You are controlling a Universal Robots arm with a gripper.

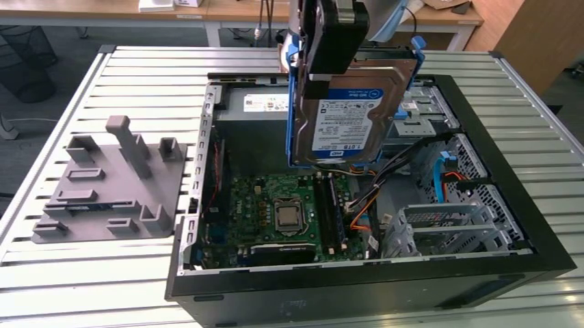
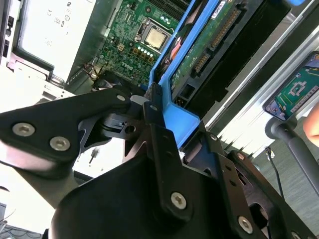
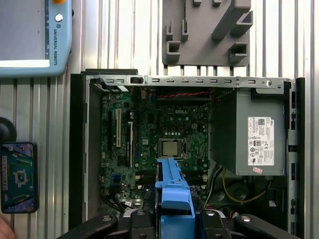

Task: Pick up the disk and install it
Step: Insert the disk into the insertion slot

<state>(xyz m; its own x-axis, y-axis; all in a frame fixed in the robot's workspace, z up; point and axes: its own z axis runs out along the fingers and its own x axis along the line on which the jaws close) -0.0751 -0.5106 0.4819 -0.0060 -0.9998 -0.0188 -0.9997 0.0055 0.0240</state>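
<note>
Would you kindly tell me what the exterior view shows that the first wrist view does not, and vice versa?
The exterior view adds the printed label on the disk, held on edge above the computer case. The first wrist view adds a phone and a teach pendant beside the case. Both show the disk's blue carrier, the motherboard and the grey fixture.

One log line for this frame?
gripper: shut on disk | disk: held upright above open computer case | installed: not yet

Bright, even daylight; overexposed white glare
</note>
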